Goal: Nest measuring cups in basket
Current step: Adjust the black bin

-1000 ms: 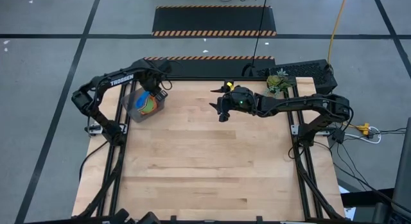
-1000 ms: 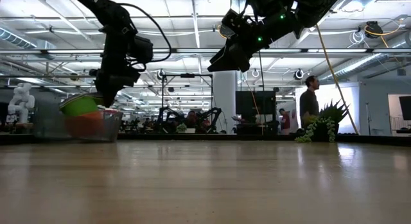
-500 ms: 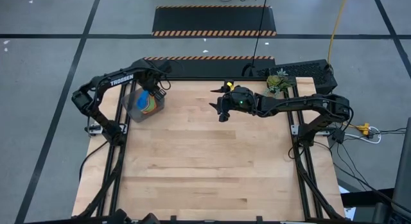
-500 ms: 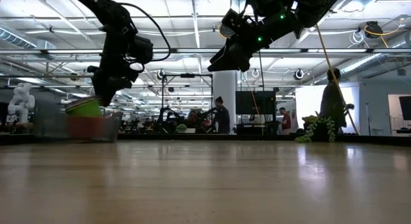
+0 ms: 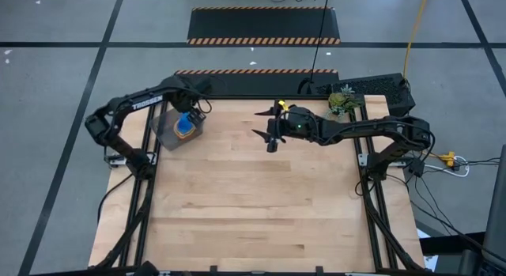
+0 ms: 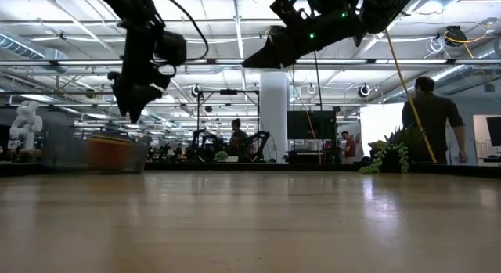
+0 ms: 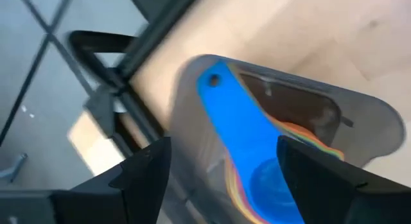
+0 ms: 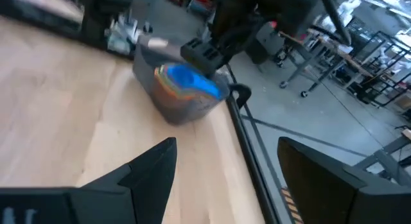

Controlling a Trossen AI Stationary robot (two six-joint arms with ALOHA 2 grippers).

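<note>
The grey basket stands on the table's far left corner. The measuring cups lie nested inside it, a blue cup on top with its flat handle reaching the basket's rim, and orange and other colours showing under it. In the low view the orange cups show through the basket wall. My left gripper hangs open just above the basket, pointing down, clear of the cups. My right gripper is open in the air over the table's far middle, holding nothing.
A green plant sprig and a dark box sit at the table's far right corner. From the right wrist view the basket and my left gripper show beyond bare wood. People stand in the room beyond the table.
My left gripper has let go of the cups and risen a little above the basket. The cups, tilted with a green one sticking above the rim a second ago, have dropped down into the basket, the blue one now on top. My right gripper has tipped closer to level.
</note>
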